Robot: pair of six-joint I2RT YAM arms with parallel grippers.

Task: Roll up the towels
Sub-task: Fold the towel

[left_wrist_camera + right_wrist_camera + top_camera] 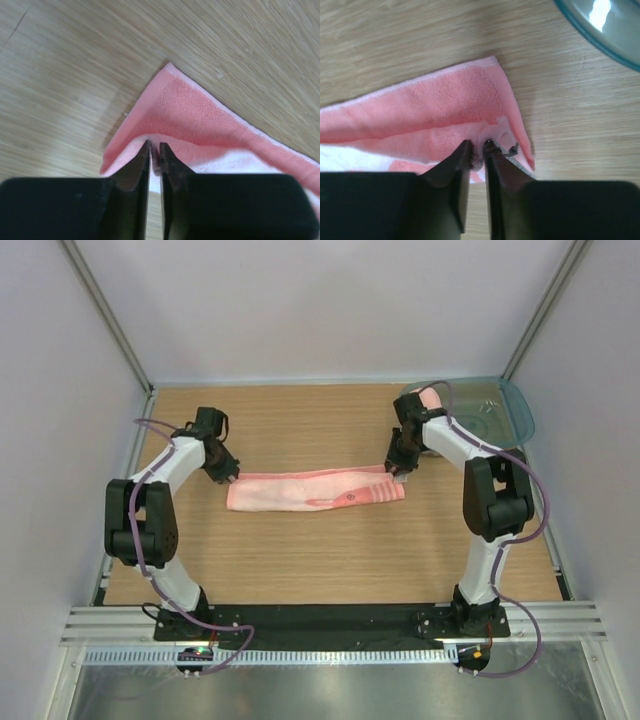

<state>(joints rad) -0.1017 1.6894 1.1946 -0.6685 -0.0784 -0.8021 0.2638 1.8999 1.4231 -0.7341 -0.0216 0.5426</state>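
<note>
A salmon-pink towel [315, 490] with reddish stripes and a small dark red round mark lies as a long folded strip across the middle of the table. My left gripper [228, 476] is at its left end. In the left wrist view the jaws [155, 146] stand a thin slit apart, with the towel's [200, 110] folded edge between the tips. My right gripper [398, 472] is at the right end. In the right wrist view its tips [479, 144] pinch a bunched bit of the towel [430, 110] near the corner.
A teal translucent bowl [515, 410] stands at the back right corner, just behind the right arm, and its rim [600, 30] shows in the right wrist view. A pink patch [431, 397] shows at its left rim, partly hidden by the arm. Grey walls enclose the wooden table [300, 550].
</note>
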